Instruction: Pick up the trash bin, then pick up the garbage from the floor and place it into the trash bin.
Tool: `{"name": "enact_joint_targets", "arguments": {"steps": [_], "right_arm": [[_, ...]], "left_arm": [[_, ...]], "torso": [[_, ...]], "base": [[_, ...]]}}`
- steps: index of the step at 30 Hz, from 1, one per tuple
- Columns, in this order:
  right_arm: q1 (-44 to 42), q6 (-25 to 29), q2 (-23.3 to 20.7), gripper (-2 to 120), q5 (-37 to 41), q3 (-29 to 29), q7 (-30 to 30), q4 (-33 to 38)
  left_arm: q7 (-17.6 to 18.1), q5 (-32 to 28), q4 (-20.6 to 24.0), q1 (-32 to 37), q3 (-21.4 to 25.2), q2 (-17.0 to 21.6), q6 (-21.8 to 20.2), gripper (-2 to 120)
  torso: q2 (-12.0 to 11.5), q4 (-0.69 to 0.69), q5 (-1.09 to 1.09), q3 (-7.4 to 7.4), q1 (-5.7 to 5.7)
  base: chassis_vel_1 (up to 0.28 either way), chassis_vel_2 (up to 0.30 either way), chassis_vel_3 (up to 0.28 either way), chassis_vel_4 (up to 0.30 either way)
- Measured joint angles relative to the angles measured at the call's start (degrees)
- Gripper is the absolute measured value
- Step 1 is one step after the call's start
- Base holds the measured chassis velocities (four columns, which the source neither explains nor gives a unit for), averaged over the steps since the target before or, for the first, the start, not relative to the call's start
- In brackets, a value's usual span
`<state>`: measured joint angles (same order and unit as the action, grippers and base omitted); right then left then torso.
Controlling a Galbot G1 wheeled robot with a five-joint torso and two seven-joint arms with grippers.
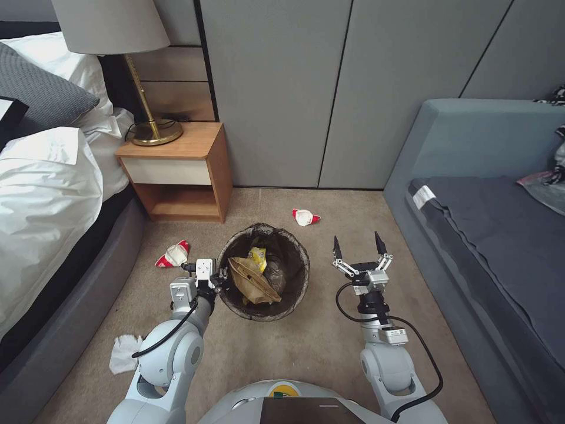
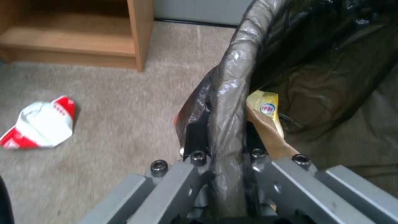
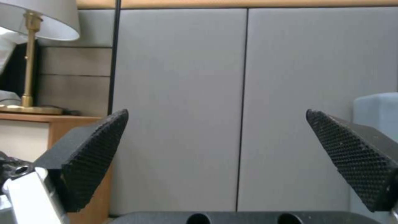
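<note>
**Left gripper clamped on bin rim; right gripper open and unloaded**

In the head view we locate the small round white plastic trash bin (image 1: pixel 263 272), lined with a dark brown-black bag folded over its rim, at the centre of the beige carpet floor (image 1: pixel 306 347). Its white wall is hidden under the bag. Inside it lie a flat brown paper bag (image 1: pixel 250 281) and a crumpled yellow snack wrapper (image 1: pixel 257 257).

The left gripper (image 1: pixel 219 278) sits at the bin's 9 o'clock edge. In the left wrist view its jaws are closed onto the bag-covered rim (image 2: pixel 227 124), one jaw outside the wall and one inside, with the liner pinched between them. We cannot tell whether the bin is off the carpet.

The right gripper (image 1: pixel 359 252) stands at 3 o'clock of the bin, well apart from it. Its jaws are spread wide and hold nothing; the right wrist view shows both textured black fingers (image 3: pixel 95 155) with the grey wall panels (image 3: pixel 178 102) open between them.

Garbage on the floor, referenced to the bin:
- a crumpled red-and-white wrapper (image 1: pixel 173 254) at 9 o'clock, beyond the left gripper;
- a second crumpled red-and-white wrapper (image 1: pixel 305 217) at 1 o'clock, near the wall;
- a white tissue wad (image 1: pixel 124 354) at 8 o'clock, beside the left arm.

The wooden nightstand (image 1: pixel 176 171), carrying a brass lamp (image 1: pixel 147 88), stands at 11 o'clock. The white-sheeted bed (image 1: pixel 47 194) lies at 9 o'clock and the grey-blue sofa (image 1: pixel 488 235) at 3 o'clock.
</note>
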<state>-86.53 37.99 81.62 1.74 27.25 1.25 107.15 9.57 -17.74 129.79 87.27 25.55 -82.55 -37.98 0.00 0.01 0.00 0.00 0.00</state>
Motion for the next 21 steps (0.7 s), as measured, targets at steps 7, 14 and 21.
{"name": "enact_joint_targets", "arguments": {"steps": [7,14,21], "right_arm": [[0.0,0.2,-0.1,100,0.1,0.0,-0.6,0.0],[-0.1,0.5,0.1,100,0.0,0.0,-1.4,-0.2],[0.2,0.9,0.1,100,-0.3,0.0,-2.2,-0.3]], "left_arm": [[0.0,0.0,0.0,0.0,0.0,-0.1,0.1,0],[0.0,0.1,0.0,0.0,-0.1,-0.1,0.3,0],[0.0,0.1,0.0,-0.2,-0.1,-0.1,0.4,0]], "torso": [[0.0,0.00,0.00,0.00,0.00],[0.0,0.00,0.00,0.00,0.00],[0.0,0.00,0.00,0.00,0.00]], "base": [[-0.220,0.214,0.214,-0.220],[-0.217,0.210,0.213,-0.217],[-0.206,0.214,0.216,-0.221]]}}
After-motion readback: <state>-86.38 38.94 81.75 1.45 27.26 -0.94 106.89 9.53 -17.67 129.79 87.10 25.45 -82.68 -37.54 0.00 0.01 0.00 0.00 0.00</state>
